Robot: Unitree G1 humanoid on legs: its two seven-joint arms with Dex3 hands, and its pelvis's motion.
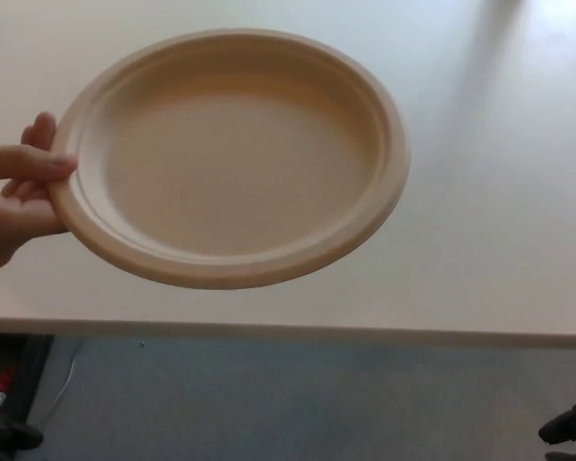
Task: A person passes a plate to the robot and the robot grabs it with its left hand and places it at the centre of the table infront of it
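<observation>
Head view: person's hand, cut off at left edge, pinches rim of unmarked tan plate above bench. Right of plate, lower corner: robot right hand, grip unclear.

The plate is held above the desk by a person's hand at its left rim. The floor is seen below the desk's near edge.

No legible text, labels, brands or nos. anywhere; plate plain; table unmarked.
</observation>
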